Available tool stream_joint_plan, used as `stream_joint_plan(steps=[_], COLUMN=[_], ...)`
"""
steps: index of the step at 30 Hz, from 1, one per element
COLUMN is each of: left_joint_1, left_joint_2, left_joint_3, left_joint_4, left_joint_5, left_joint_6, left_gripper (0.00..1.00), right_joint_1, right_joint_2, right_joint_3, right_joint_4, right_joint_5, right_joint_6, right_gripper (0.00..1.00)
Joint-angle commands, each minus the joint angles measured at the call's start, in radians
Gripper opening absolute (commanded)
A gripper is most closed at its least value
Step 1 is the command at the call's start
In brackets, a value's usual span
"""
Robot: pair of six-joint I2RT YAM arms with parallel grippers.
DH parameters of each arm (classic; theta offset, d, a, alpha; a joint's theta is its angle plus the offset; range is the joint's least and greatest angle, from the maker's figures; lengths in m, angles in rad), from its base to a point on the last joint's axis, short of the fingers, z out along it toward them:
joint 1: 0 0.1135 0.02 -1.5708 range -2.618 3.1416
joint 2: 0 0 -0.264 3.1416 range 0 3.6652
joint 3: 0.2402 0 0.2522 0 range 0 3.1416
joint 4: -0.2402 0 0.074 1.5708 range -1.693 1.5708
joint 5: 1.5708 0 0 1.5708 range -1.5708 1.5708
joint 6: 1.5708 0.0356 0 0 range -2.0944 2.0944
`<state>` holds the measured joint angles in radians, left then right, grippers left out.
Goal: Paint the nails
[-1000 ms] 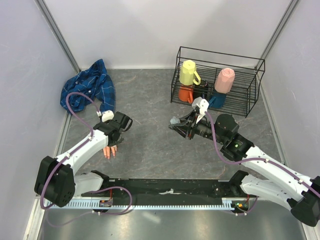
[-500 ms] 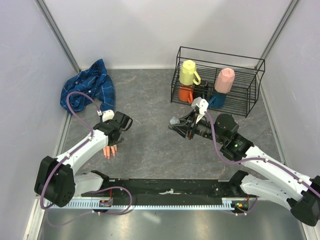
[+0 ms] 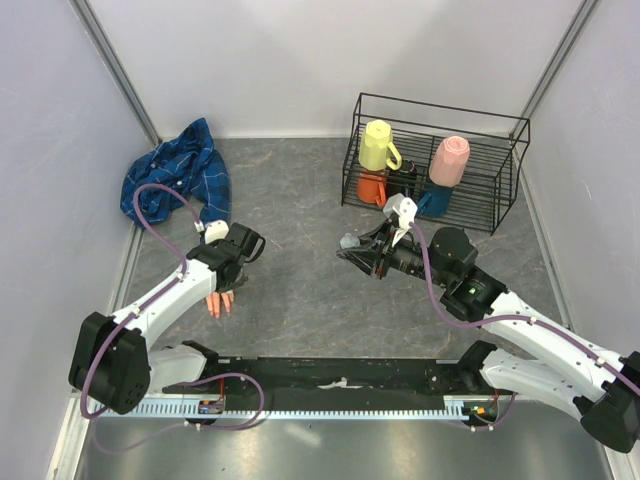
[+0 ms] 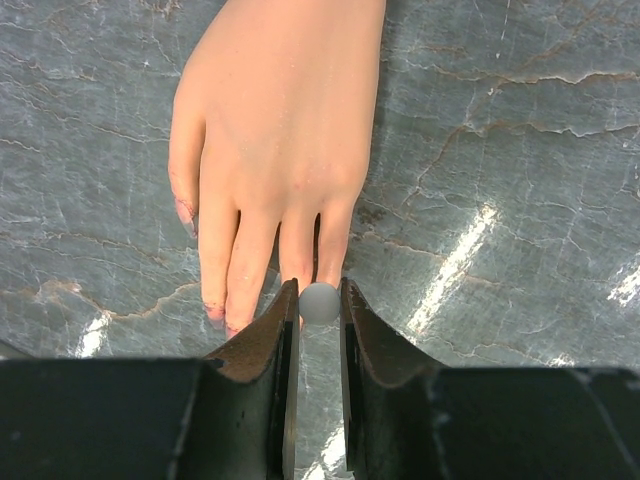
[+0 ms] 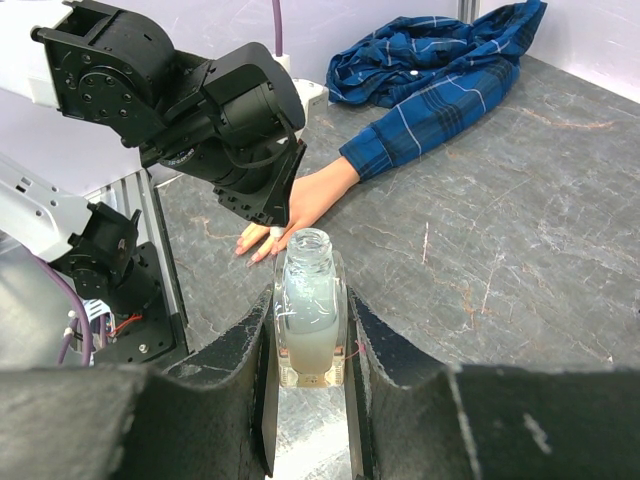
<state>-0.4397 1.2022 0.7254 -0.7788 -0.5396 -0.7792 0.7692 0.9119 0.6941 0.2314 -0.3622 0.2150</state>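
My left claw (image 4: 320,300) pinches a small pale round cap (image 4: 320,305) just over the fingertips of the mannequin hand (image 4: 275,130). The hand lies flat on the table (image 4: 520,150) at 8 o'clock, close to the left wall (image 3: 50,150). Its nails (image 4: 213,316) point toward 6 o'clock, some with reddish edges. My right claw (image 5: 308,335) clamps an uncapped glass bottle (image 5: 306,262) mid-table. Open table stretches between my two claws. The wire rack (image 3: 478,190) crowds 1 o'clock, and the blue plaid shirt (image 3: 180,170) lies at 10 o'clock.

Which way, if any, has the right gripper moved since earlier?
No. The right gripper, shut on the bottle, sits unchanged just before the wire rack.
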Motion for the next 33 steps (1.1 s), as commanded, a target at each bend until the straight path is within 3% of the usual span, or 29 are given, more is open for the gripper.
stream_joint_plan(steps=[1, 33], left_joint_1=[0.006, 0.004], left_joint_2=[-0.006, -0.02], left_joint_3=[0.02, 0.0], left_joint_4=[-0.007, -0.031], left_joint_5=[0.007, 0.036], left_joint_6=[-0.031, -0.065], left_gripper=[0.02, 0.02], right_joint_1=[-0.002, -0.005], right_joint_2=[-0.001, -0.007], right_joint_3=[-0.007, -0.011], right_joint_4=[0.062, 0.065], right_joint_5=[-0.021, -0.024], right_joint_6=[0.012, 0.015], right_gripper=[0.0, 0.0])
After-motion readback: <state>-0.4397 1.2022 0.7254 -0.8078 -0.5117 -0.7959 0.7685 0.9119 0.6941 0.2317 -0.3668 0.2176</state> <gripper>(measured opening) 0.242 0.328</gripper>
